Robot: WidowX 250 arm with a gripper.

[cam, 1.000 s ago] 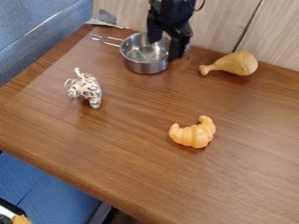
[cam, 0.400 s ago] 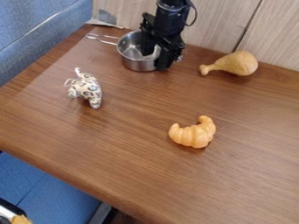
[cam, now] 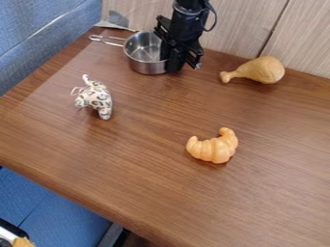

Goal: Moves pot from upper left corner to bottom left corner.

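The gripper (cam: 170, 61) hangs at the right side of the metal pot (cam: 137, 59) near the back left of the table. It is shut on the pot's right wall, and its fingers hide that part of the rim. The pot stands upright, its wire handle pointing to the upper left.
A spotted plush toy (cam: 97, 99) lies in front of the pot, to the left. A toy drumstick (cam: 259, 70) is at the back right, and an orange croissant (cam: 214, 147) lies near the middle. The wooden table (cam: 129, 169) meets a pale wall behind.
The gripper has come down and its fingers have drawn together at the pot's right wall. The pot has shifted left and slightly back.
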